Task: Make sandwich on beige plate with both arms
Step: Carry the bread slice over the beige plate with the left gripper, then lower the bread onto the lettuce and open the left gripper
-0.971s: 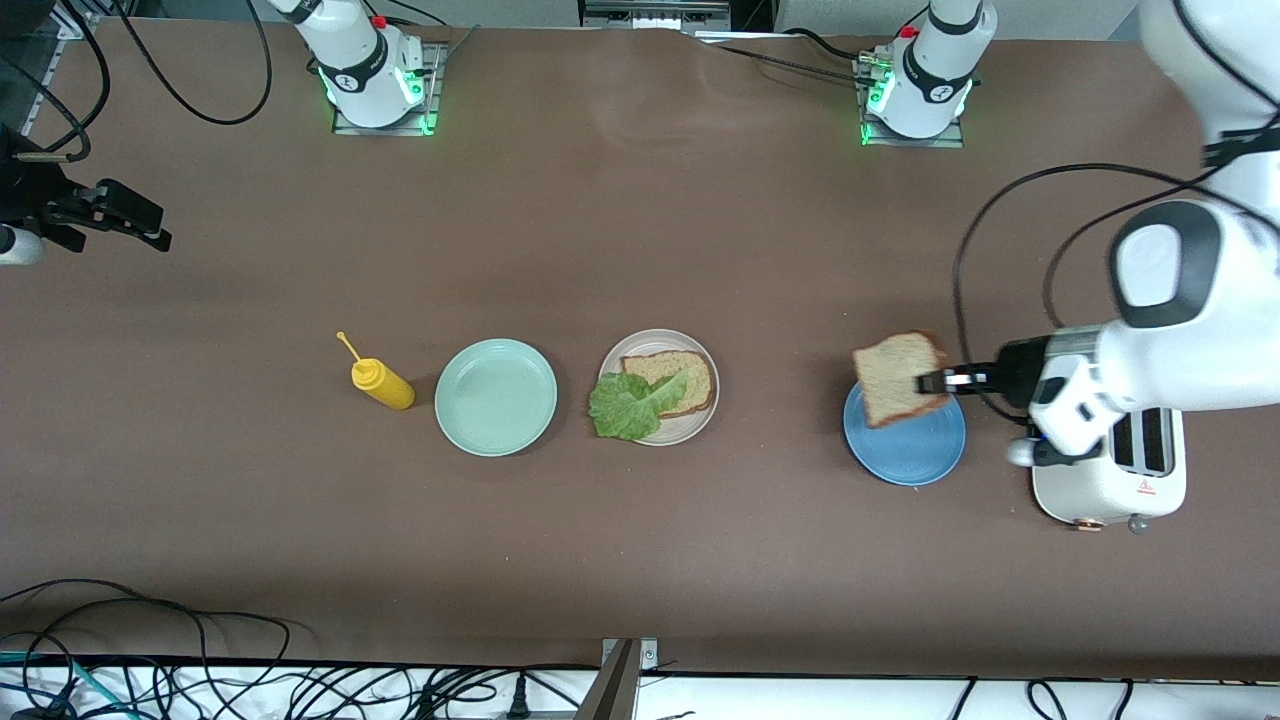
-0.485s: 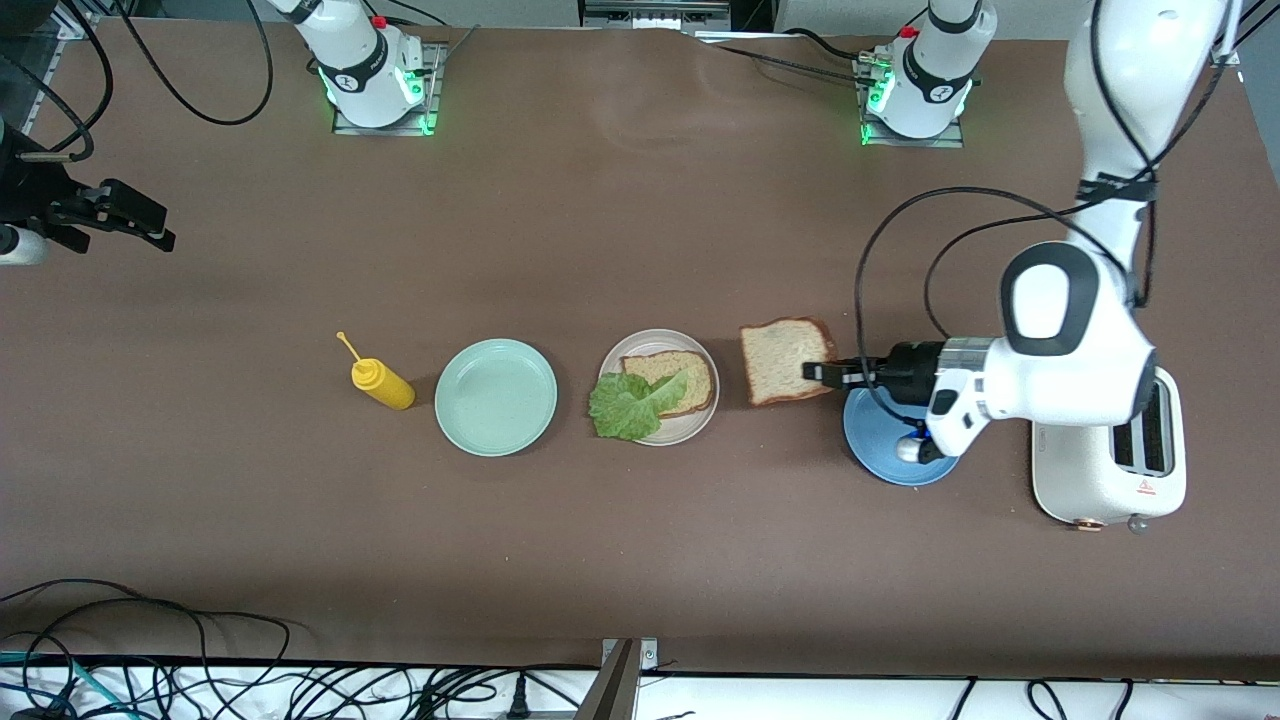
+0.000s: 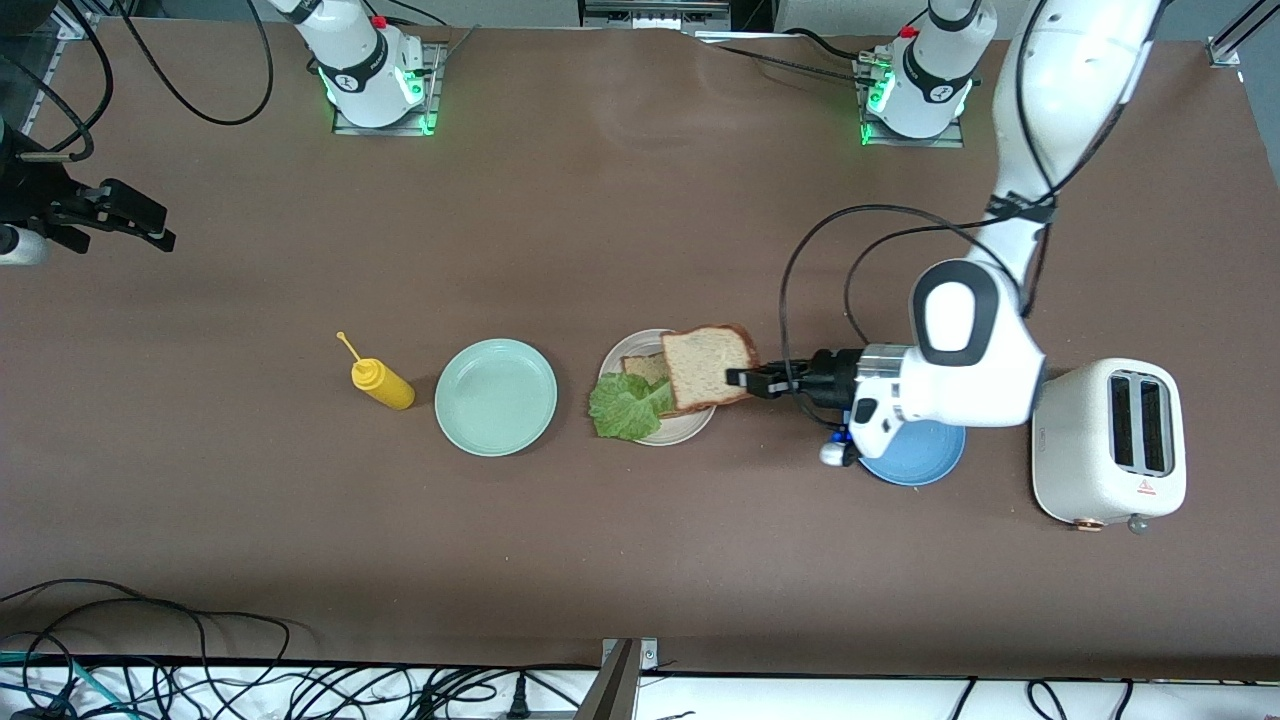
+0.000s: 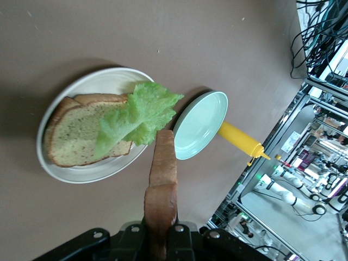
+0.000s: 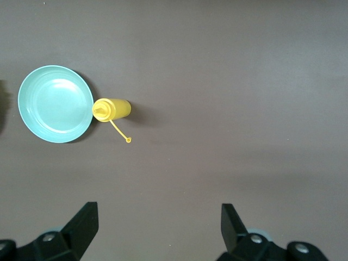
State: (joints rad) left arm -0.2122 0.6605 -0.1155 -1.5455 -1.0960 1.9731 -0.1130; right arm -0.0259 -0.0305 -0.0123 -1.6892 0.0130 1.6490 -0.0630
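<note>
The top bread slice (image 3: 707, 367) was pinched by the left gripper (image 3: 742, 379) over the beige plate (image 3: 640, 432), ready to cap the lettuce (image 3: 627, 405), while the right gripper (image 3: 125, 215) waited spread wide at the right arm's end of the table.

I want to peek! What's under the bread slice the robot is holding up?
Under the held brown bread slice lies the round beige plate with another bread slice and ruffled green lettuce. In the front view, the held slice covers part.

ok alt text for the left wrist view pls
The left hand holds a bread slice edge-on above a beige plate carrying another bread slice topped with lettuce. A mint-green plate and a yellow squeeze bottle lie on the brown table.
</note>
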